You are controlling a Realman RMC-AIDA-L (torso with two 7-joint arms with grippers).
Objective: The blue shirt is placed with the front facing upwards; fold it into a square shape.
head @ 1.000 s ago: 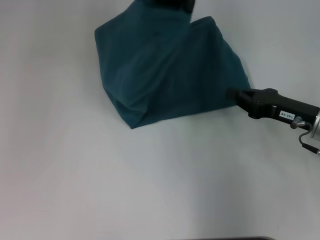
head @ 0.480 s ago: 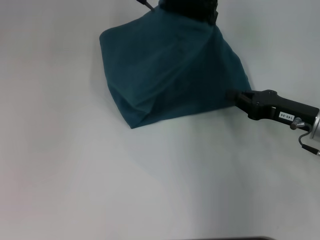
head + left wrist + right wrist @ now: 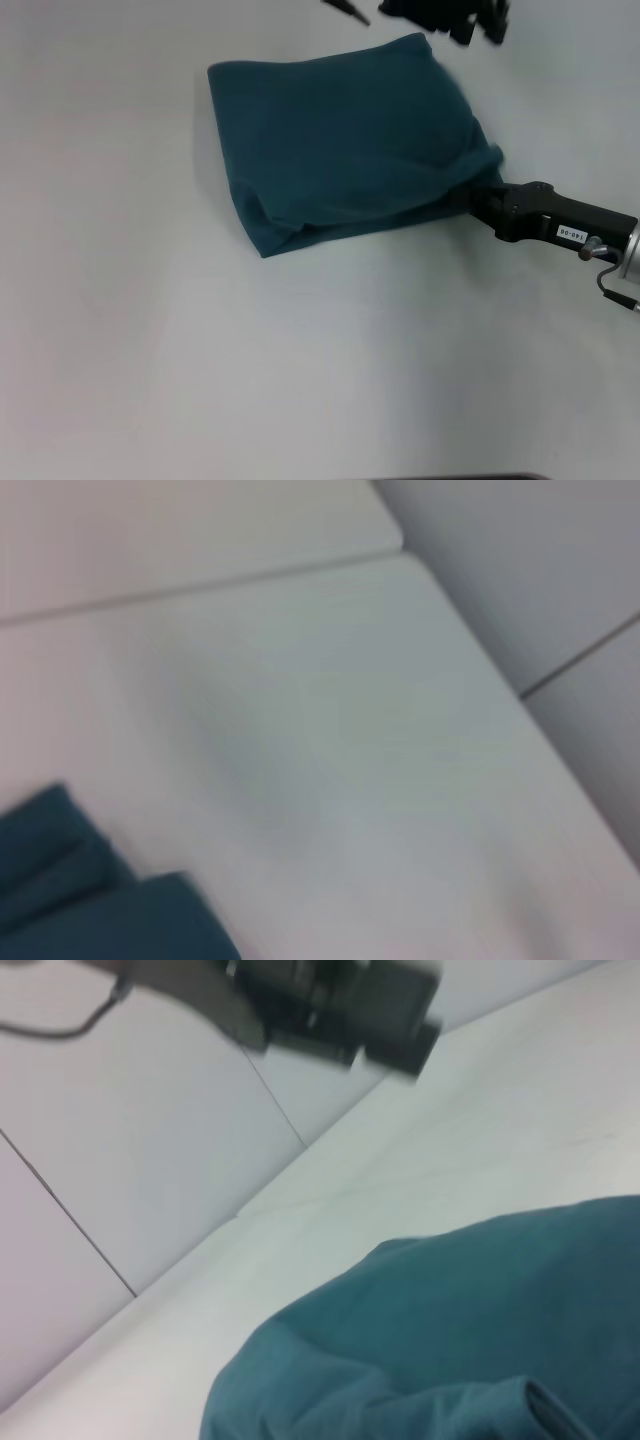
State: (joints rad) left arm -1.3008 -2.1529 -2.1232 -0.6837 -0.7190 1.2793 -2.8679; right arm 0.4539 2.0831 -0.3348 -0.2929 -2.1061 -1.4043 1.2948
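Observation:
The blue shirt [image 3: 340, 150] lies on the white table [image 3: 300, 360] as a rough square bundle with plain teal cloth on top. No letters show on the cloth. My right gripper [image 3: 470, 196] reaches in from the right, and its tips are buried in the shirt's right edge, pinching the cloth there. My left gripper [image 3: 440, 18] is a blurred dark shape above the shirt's far edge, apart from the cloth. It also shows in the right wrist view as the left gripper [image 3: 330, 1005], high over the shirt [image 3: 450, 1330]. A corner of the shirt [image 3: 90, 905] shows in the left wrist view.
The white table surrounds the shirt, with broad bare surface toward me and to the left. The table's far edge [image 3: 470, 630] shows in the left wrist view, with grey panels beyond it.
The left gripper let go of the raised far part of the shirt and moved to the right. The cloth dropped flat into a square bundle. The right gripper stayed put.

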